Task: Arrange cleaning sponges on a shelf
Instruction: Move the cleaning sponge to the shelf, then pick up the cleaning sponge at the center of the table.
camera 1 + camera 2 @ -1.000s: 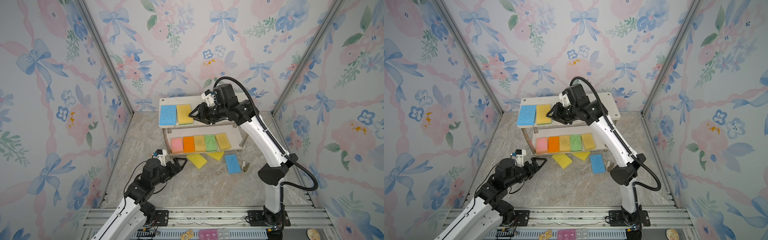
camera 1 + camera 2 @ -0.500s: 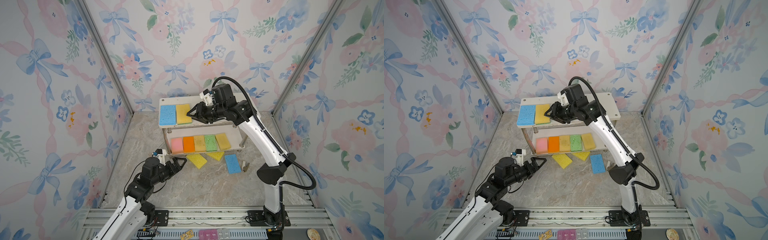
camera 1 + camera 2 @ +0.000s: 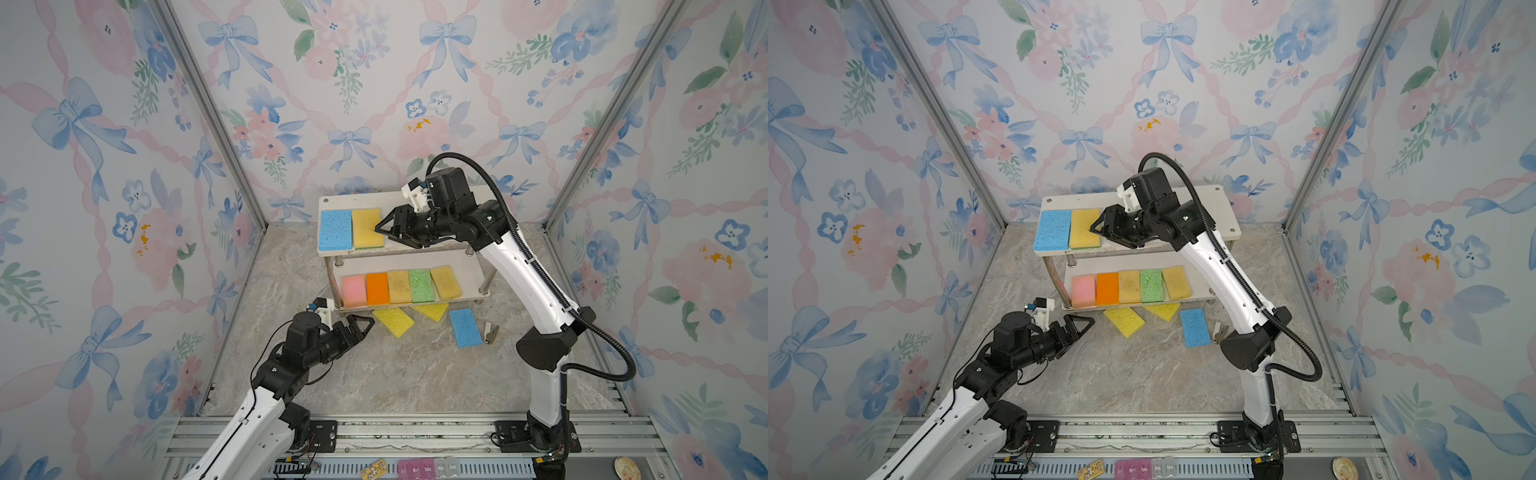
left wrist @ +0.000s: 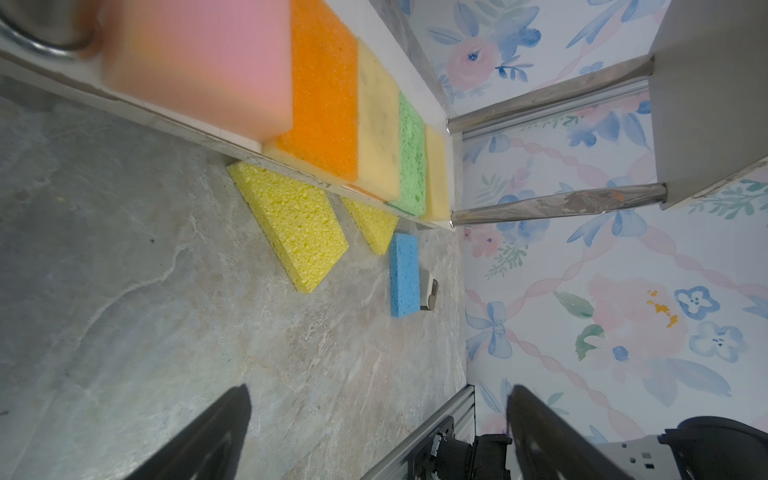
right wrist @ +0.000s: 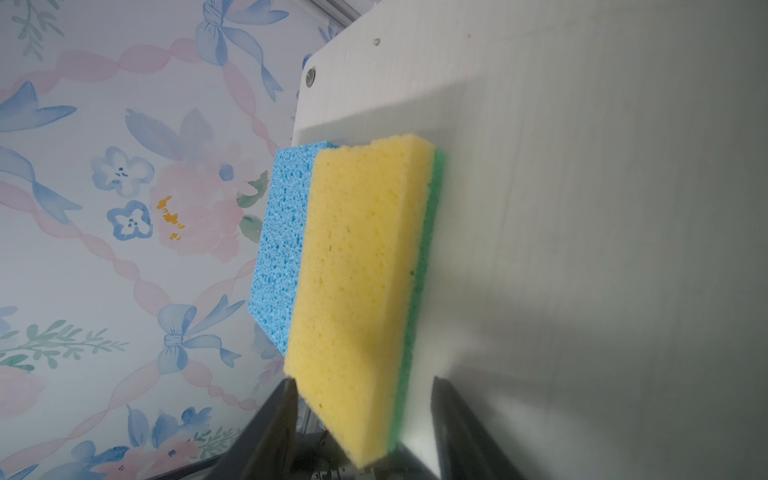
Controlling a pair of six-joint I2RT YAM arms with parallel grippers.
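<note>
The shelf [image 3: 419,261] [image 3: 1219,208] stands at the back. On its top board lie a blue sponge [image 3: 335,229] [image 5: 282,245] and, beside it, a yellow sponge with a green underside [image 3: 366,228] [image 3: 1084,228] [image 5: 365,257]. My right gripper [image 3: 384,232] [image 3: 1098,230] [image 5: 361,386] straddles that yellow sponge's near end, open, with a gap showing at one finger. Several sponges fill the lower board, from pink [image 3: 354,291] to mustard [image 3: 446,283]. Two yellow sponges [image 3: 394,322] [image 3: 432,311] and a blue one [image 3: 464,327] lie on the floor. My left gripper [image 3: 363,324] [image 4: 379,390] hovers open and empty.
A small grey clip [image 3: 491,332] [image 4: 430,291] lies beside the blue floor sponge. One yellow floor sponge reaches partly under the lower board. Shiny metal legs [image 4: 557,205] hold the boards. Flowered walls close in on three sides, with a metal rail [image 3: 374,432] in front.
My right gripper's jaws have spread apart around the yellow sponge on the top board, after edging slightly left. The left arm has stayed still.
</note>
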